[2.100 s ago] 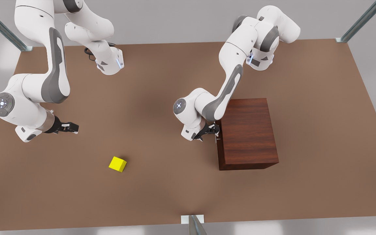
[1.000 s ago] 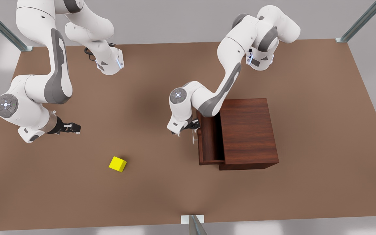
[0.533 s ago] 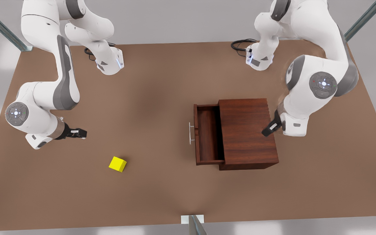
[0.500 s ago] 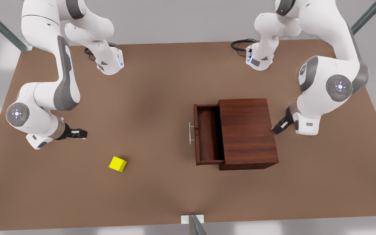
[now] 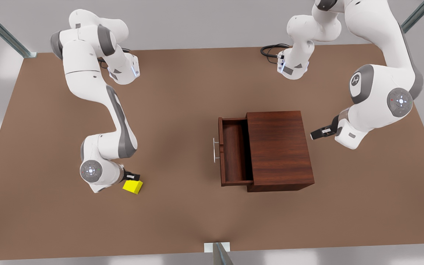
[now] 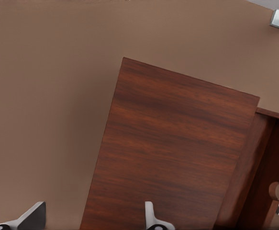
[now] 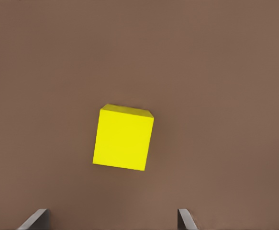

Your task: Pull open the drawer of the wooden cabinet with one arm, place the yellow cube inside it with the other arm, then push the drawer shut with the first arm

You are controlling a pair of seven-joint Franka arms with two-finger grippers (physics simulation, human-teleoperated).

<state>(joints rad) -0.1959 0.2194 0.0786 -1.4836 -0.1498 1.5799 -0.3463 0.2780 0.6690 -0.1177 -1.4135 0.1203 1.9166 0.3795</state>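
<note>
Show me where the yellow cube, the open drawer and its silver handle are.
yellow cube (image 7: 124,139), right wrist view, on its top face.
drawer (image 5: 234,151), front view, on its bare inside floor.
silver handle (image 5: 214,149), front view, midway along the bar.

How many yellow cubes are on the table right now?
1. The yellow cube sits on the table toward the front view's left, just under the open right gripper, well apart from the open drawer. None shows inside the drawer.
</note>
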